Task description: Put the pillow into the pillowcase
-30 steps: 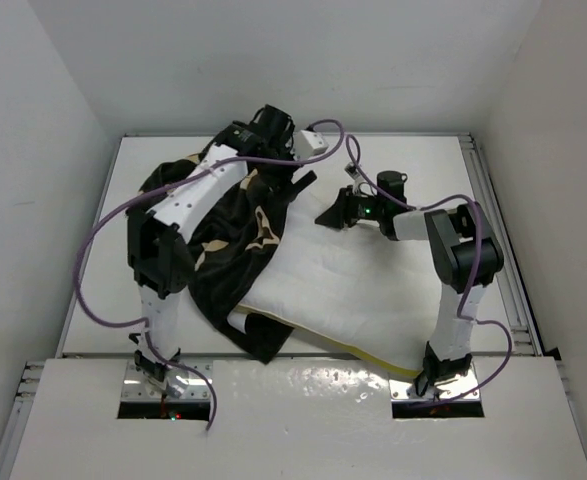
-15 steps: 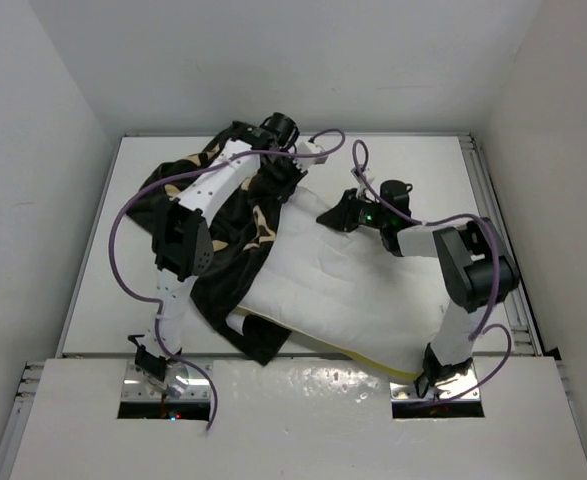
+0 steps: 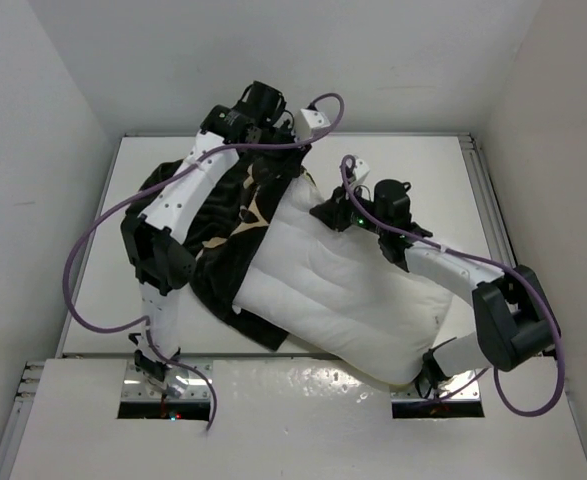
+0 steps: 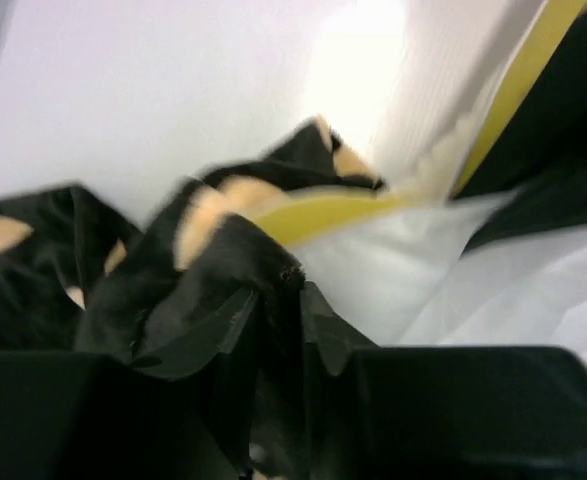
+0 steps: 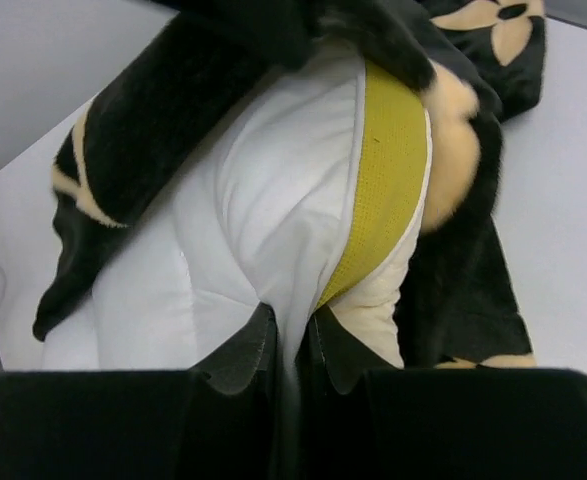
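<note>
Where the far end of the pillow (image 3: 343, 295) meets the pillowcase (image 3: 218, 255), we hold both.
Nearest us, the plump white quilted body lies bare and slantwise on the table (image 3: 433, 170); on its left the soft black case, printed with tan petals, lies crumpled. Beyond, our right gripper (image 5: 291, 335) pinches a fold of white cloth beside the yellow trim (image 5: 383, 190), and farthest back our left gripper (image 4: 278, 300) is clamped on a bunched ridge of black fabric.

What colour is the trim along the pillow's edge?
Yellow; the trim shows best in the right wrist view.
</note>
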